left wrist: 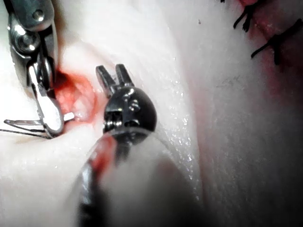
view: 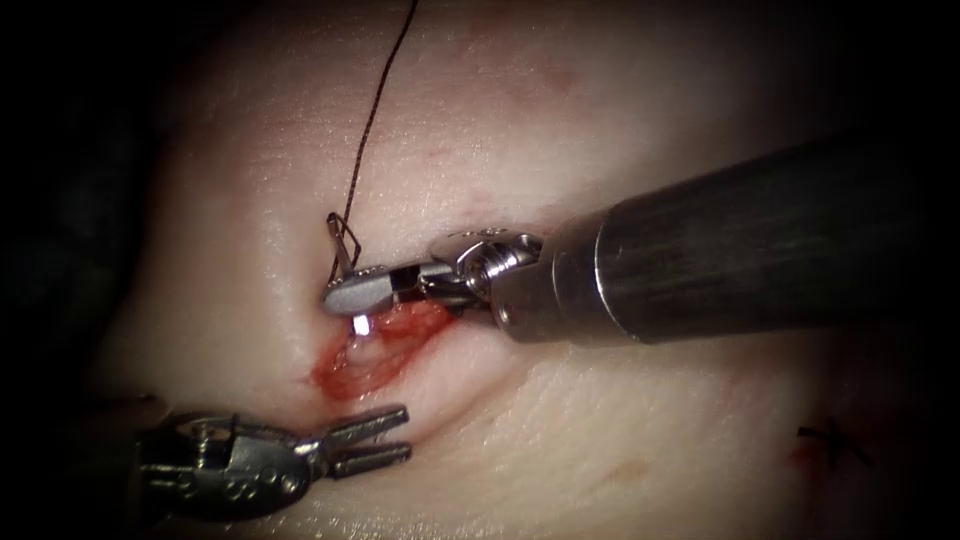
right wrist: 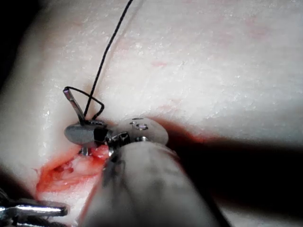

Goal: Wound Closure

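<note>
Needle [view: 347,252] held near its thread [view: 372,120] end by right pincer [view: 352,292], over the cut [view: 365,358]; left pincer [view: 385,440] parted, empty, below the cut.

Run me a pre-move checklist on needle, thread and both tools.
1. Right tool holds the needle: ok, jaws shut on it near its swaged end, over the cut.
2. Needle tip located: cannot tell, it drops below the jaws toward the cut.
3. Needle in the tissue: cannot tell.
4. Left tool free: ok, jaws open, holding nothing, just below the cut.
5. Thread unsnagged: cannot tell, it loops from the needle's end down to the right jaws before running up.
</note>
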Action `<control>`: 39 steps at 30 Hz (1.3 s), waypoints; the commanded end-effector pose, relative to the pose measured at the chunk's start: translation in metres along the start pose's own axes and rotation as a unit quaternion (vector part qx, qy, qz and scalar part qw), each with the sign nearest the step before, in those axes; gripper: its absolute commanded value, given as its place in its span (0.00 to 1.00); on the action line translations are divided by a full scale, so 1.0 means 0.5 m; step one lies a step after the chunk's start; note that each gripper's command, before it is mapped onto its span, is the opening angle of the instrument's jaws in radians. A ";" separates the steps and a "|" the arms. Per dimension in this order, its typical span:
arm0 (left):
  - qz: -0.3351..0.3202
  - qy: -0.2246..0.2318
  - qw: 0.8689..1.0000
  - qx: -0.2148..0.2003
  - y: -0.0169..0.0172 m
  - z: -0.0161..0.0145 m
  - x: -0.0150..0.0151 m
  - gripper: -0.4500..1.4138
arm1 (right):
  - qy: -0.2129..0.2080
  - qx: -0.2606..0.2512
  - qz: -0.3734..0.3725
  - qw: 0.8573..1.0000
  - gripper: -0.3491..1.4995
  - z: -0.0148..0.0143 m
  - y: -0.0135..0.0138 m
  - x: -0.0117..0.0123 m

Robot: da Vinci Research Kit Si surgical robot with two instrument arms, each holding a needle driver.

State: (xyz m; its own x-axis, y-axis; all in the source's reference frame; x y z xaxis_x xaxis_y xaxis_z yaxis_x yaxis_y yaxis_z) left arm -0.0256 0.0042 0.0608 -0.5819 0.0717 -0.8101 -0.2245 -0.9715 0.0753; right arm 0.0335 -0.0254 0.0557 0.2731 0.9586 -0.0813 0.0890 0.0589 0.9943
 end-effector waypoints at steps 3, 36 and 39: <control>0.001 0.002 1.000 -0.001 0.0014 0.0023 -0.0018 0.32 | 0.000 0.003 -0.002 1.000 0.00 0.0017 0.0004 -0.0015; 0.003 0.008 1.000 -0.002 -0.0013 0.0036 -0.0059 0.30 | -0.025 0.060 0.157 0.985 0.00 0.0044 -0.0035 -0.0047; 0.003 0.008 1.000 -0.003 -0.0016 0.0038 -0.0065 0.30 | -0.029 0.063 0.168 0.983 0.00 0.0044 -0.0038 -0.0050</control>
State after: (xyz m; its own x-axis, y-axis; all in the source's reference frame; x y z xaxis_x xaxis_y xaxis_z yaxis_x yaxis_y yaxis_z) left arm -0.0242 0.0059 0.0640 -0.5716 0.0588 -0.8184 -0.2165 -0.9729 0.0813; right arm 0.0342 -0.0278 0.0535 0.3602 0.9002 0.2448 0.0999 -0.2982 0.9493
